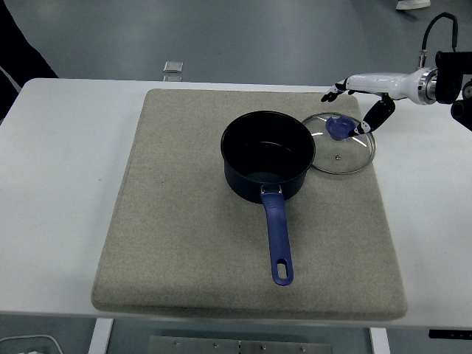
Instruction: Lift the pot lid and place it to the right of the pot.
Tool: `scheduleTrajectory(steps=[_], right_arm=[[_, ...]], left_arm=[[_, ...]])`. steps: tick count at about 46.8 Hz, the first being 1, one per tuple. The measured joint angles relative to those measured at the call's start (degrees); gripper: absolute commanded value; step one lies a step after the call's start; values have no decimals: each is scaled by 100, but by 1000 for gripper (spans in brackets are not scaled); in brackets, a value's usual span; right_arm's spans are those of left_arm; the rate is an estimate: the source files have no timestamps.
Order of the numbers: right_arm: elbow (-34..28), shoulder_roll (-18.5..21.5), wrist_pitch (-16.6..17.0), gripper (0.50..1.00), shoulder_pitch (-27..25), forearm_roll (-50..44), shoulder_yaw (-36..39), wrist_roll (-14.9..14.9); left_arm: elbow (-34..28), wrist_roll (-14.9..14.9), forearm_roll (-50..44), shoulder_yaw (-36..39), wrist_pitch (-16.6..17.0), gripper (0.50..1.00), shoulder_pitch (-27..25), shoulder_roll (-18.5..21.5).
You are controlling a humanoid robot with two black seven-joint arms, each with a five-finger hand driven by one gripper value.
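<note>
A dark blue pot (268, 156) with a blue handle pointing toward me stands uncovered on the grey mat (184, 236). The glass lid (341, 144) with a blue knob (339, 128) lies flat on the mat just right of the pot, its edge close to the pot's rim. My right hand (359, 107) hovers over the lid's far right edge, fingers spread and holding nothing; its thumb points down near the knob. The left arm is out of view.
The mat covers most of the white table (59, 184). A small grey object (173, 68) lies past the table's far edge. A dark sleeve (18, 55) shows at the top left.
</note>
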Motion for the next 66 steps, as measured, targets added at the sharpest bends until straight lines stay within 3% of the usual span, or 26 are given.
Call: scheduleTrajectory(steps=[43,50,55,66], right_arm=[[-47,-9,-68,909,-43,71,25,7],[-117,1,-243,909,-49,136,33,9],[-157,5,-349,911,-77,688,34,7],[-204,20,-648,911,-43,3024,55,14]], left_arm=[[0,0,2,0,0,1000,0,0],[0,0,2,0,0,1000,0,0],[0,0,2,0,0,1000,0,0],[0,0,2,0,0,1000,0,0]])
